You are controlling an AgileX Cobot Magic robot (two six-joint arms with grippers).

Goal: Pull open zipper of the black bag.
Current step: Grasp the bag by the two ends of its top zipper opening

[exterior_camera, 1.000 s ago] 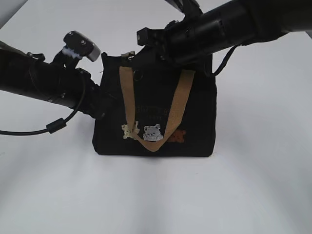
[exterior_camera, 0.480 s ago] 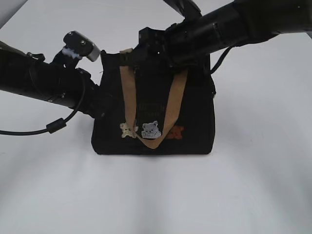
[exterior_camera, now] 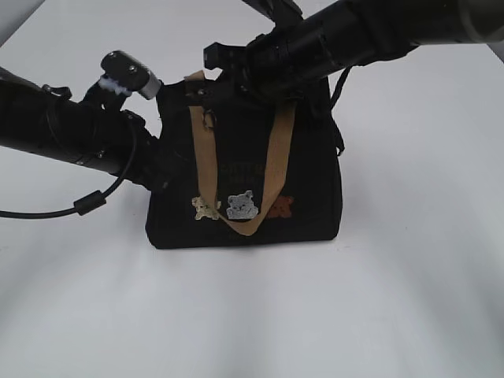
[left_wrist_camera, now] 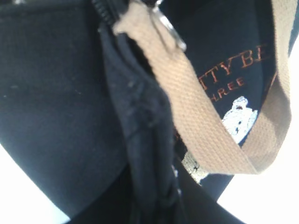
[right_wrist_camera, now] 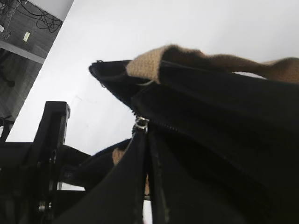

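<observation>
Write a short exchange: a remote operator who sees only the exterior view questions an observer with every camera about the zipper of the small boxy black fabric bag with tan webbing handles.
Operator: The right arm hides the bag's top. Where is the zipper's slider?
Observer: The right wrist view shows the small silver metal slider of the zipper near the bag's corner, at the tips of the right gripper, whose jaws are closed together.
Operator: What is happening at the bag's left side?
Observer: In the left wrist view, the black bag has its side fabric bunched into a ridge down the middle of the frame.
</observation>
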